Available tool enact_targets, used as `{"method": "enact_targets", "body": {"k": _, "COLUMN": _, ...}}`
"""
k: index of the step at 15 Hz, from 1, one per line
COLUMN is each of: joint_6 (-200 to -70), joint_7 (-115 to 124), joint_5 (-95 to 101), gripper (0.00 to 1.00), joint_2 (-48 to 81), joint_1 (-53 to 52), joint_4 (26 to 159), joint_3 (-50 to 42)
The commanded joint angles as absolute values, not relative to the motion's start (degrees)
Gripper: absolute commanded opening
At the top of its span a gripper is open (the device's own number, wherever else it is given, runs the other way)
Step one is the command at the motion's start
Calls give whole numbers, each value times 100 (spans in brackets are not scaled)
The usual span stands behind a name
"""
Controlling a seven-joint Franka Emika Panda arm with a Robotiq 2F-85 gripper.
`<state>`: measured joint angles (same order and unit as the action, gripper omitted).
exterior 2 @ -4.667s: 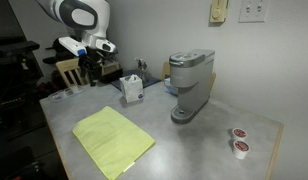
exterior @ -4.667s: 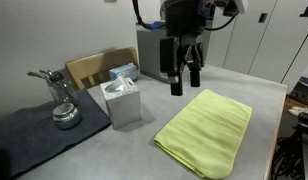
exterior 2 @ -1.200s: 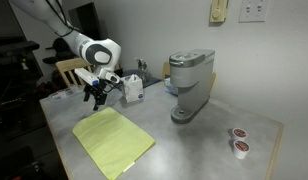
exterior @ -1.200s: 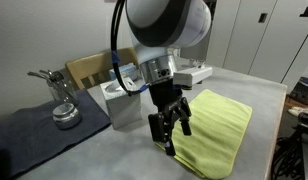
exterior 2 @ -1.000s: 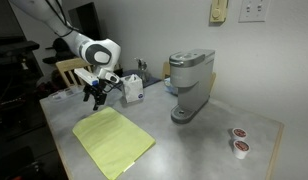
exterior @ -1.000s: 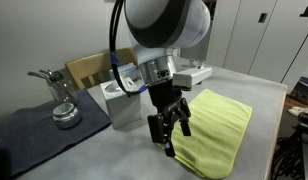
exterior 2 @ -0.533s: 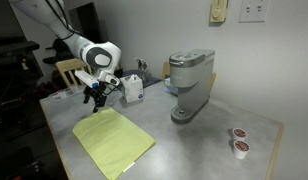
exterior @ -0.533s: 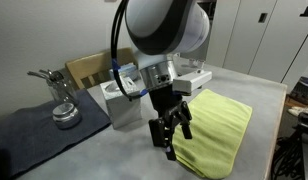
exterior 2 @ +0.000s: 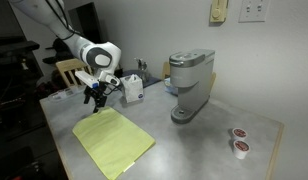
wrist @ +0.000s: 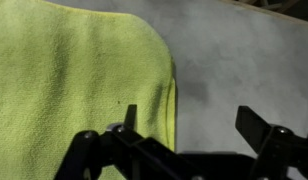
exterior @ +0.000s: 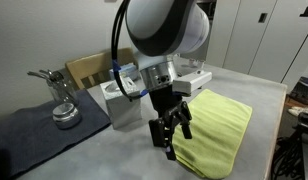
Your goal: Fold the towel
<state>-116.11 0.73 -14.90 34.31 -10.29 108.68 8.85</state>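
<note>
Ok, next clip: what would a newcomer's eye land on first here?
The bright lime towel spread on the grey table stands out most. Next comes the big arm, its open pincer hanging over one corner of the towel beside the tissue box; in the wrist view it straddles the towel's edge. A grey coffee machine stands further along the table.

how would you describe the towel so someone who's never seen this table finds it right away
Start at the grey table with the coffee machine standing on it. Toward the other end, near the tissue box, the towel lies flat on the bare top. It is the only bright lime-green thing, unlike the dark grey mat nearby.
</note>
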Motion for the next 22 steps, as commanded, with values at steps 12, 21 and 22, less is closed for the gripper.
{"method": "enact_targets", "body": {"k": 12, "joint_6": -13012, "joint_7": 496, "joint_5": -1241, "gripper": 100, "joint_2": 3745, "joint_1": -1198, "joint_4": 11117, "joint_3": 859}}
{"method": "enact_targets", "body": {"k": 21, "joint_6": -12745, "joint_7": 2611, "joint_5": -14, "gripper": 100, "joint_2": 3456, "joint_1": -2048, "joint_4": 11230, "joint_3": 230}}
{"method": "enact_targets", "body": {"k": 22, "joint_6": -12657, "joint_7": 2888, "joint_5": 178, "gripper": 100, "joint_2": 3428, "joint_1": -2168, "joint_4": 11224, "joint_3": 158}}
